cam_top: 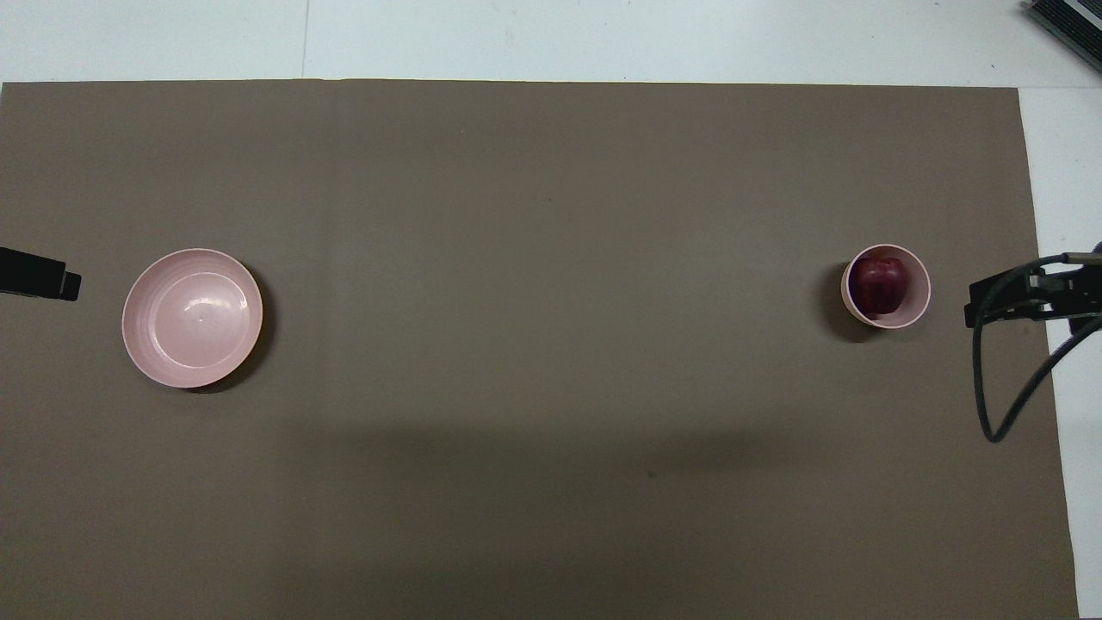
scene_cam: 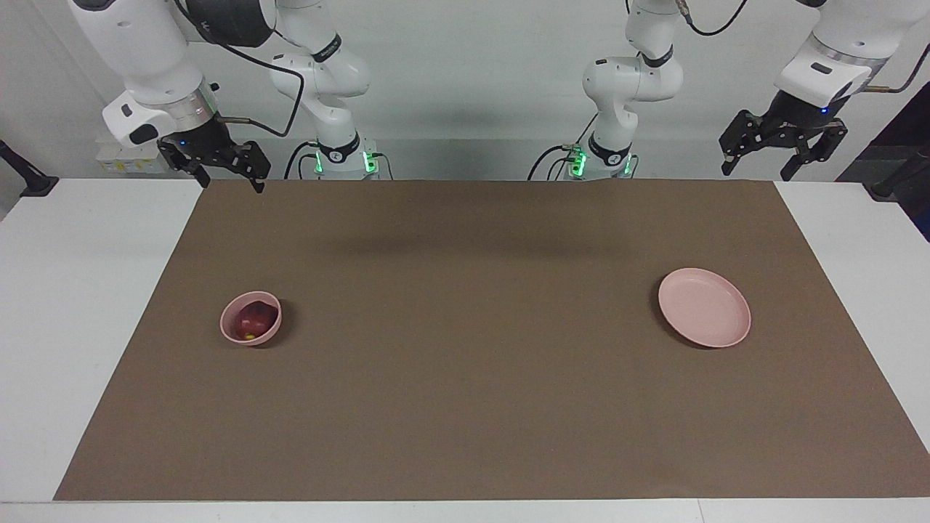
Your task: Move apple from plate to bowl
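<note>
The dark red apple (scene_cam: 252,318) lies inside the small deep pink bowl (scene_cam: 231,330) toward the right arm's end of the table; the overhead view shows the apple (cam_top: 879,285) in the bowl (cam_top: 918,306) too. The flat pink plate (scene_cam: 703,306) sits bare toward the left arm's end and also shows in the overhead view (cam_top: 191,317). My right gripper (scene_cam: 228,176) is open and empty, raised over the mat's edge near its base. My left gripper (scene_cam: 759,168) is open and empty, raised over the mat's corner by its own base.
A brown mat (scene_cam: 465,363) covers most of the white table (scene_cam: 65,290). A black cable (cam_top: 1003,387) loops down from the right arm over the mat's edge. A dark object (scene_cam: 901,181) stands at the table's edge by the left arm.
</note>
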`<state>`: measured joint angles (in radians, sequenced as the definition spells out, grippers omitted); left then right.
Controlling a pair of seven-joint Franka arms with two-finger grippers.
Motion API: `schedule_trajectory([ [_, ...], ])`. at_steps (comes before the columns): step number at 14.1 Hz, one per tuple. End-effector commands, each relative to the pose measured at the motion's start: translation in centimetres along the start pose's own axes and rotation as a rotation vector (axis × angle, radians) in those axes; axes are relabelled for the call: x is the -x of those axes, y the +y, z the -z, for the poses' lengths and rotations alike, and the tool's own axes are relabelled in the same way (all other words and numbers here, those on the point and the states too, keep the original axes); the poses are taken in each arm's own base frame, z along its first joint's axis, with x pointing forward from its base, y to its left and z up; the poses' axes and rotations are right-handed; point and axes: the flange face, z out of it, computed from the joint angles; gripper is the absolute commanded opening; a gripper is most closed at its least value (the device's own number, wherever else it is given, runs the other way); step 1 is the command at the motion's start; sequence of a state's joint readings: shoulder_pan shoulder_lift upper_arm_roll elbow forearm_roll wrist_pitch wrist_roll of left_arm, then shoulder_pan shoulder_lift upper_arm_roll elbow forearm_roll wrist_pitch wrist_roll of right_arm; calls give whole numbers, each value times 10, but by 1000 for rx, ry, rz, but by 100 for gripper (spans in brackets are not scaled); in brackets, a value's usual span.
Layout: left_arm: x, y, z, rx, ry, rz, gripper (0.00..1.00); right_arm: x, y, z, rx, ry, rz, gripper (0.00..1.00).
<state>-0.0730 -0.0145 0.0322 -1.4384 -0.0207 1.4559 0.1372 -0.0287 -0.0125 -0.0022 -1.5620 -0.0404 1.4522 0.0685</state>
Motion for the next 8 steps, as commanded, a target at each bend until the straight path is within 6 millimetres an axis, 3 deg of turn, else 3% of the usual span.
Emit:
schedule_trajectory([
  [1,4,-1,3,5,-4,7,100,2,1,14,-26,7,19,100],
  [8,4,-1,3,5,-4,9,100,-1,6,15,-35,-11,13,100],
])
